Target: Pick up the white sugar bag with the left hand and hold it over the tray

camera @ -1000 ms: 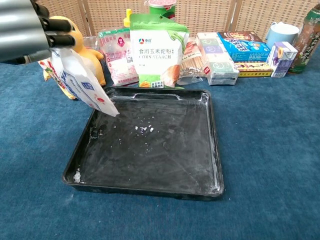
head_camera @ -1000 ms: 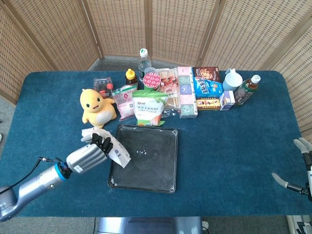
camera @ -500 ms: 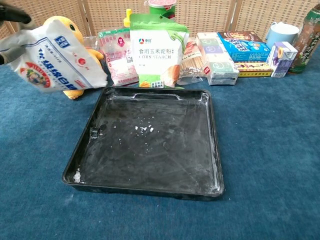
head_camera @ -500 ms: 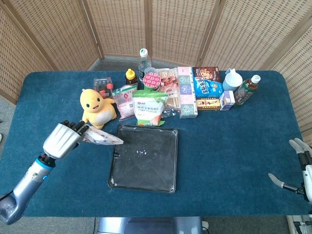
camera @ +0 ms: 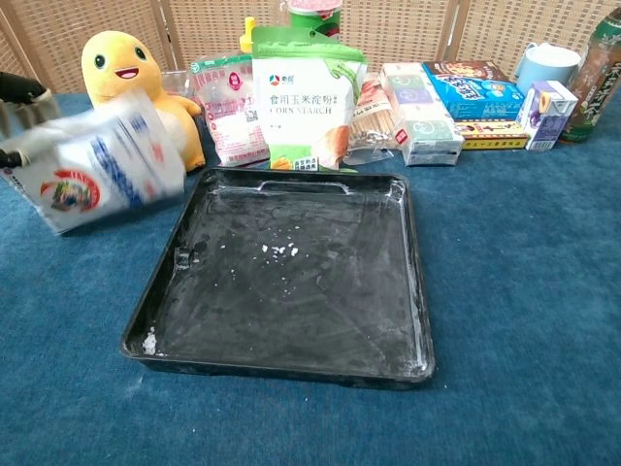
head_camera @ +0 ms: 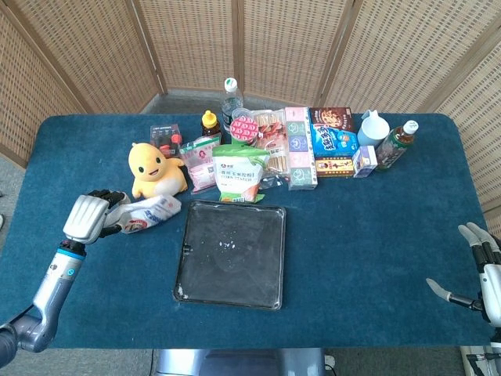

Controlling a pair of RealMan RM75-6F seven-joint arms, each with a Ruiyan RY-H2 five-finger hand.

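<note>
My left hand (head_camera: 90, 215) holds the white sugar bag (head_camera: 149, 214) at the table's left side, left of the black tray (head_camera: 188, 252). In the chest view the sugar bag (camera: 97, 175) is blurred, lying low beside the tray (camera: 155, 303) and in front of the yellow plush; only fingertips of the left hand (camera: 21, 94) show at the left edge. The bag hangs outside the tray's left rim. My right hand (head_camera: 479, 274) is at the far right table edge, fingers spread, holding nothing.
A yellow plush toy (head_camera: 155, 170) sits just behind the bag. A corn starch pouch (head_camera: 240, 172) stands behind the tray, with a row of boxes, packets and bottles (head_camera: 329, 145) along the back. White powder specks lie in the tray.
The left hand has swung the sugar bag leftward and down, from over the tray's left rim to beside the tray near the plush. The right hand barely moved.
</note>
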